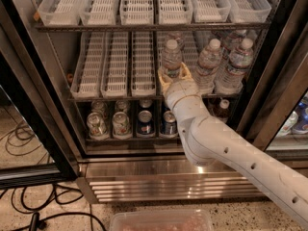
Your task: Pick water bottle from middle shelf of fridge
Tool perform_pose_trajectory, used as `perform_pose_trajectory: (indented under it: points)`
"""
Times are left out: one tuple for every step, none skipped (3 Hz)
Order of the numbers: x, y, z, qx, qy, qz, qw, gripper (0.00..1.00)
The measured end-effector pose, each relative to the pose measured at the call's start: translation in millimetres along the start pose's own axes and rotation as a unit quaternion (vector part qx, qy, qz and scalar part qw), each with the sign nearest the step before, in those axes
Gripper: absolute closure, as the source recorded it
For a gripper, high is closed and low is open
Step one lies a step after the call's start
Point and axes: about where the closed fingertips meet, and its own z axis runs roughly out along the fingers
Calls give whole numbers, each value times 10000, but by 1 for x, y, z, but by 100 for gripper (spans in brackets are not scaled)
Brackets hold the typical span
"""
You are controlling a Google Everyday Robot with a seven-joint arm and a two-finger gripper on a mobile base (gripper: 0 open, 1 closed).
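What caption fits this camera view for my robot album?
The robot's claw at the front water bottle on the middle shelf of the fridge, with cans below.

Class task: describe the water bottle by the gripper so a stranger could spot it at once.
In the fridge, find the middle shelf. Clear bottles stand on its right half. The water bottle is the leftmost front one, the only one with the gripper at its base.

gripper (173,75) | at middle shelf (103,98) | jaws parted astride water bottle (172,56) base
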Motion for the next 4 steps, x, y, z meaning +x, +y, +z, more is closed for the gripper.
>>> perform_pose_trajectory:
  points:
    - [0, 0, 0, 0, 0, 0, 10000, 100]
    - [0, 0, 0, 0, 0, 0, 10000, 100]
    - [-2, 3, -3, 49, -141, 43, 9999, 100]
    - [-3, 13, -10, 118, -312, 259, 9991, 100]
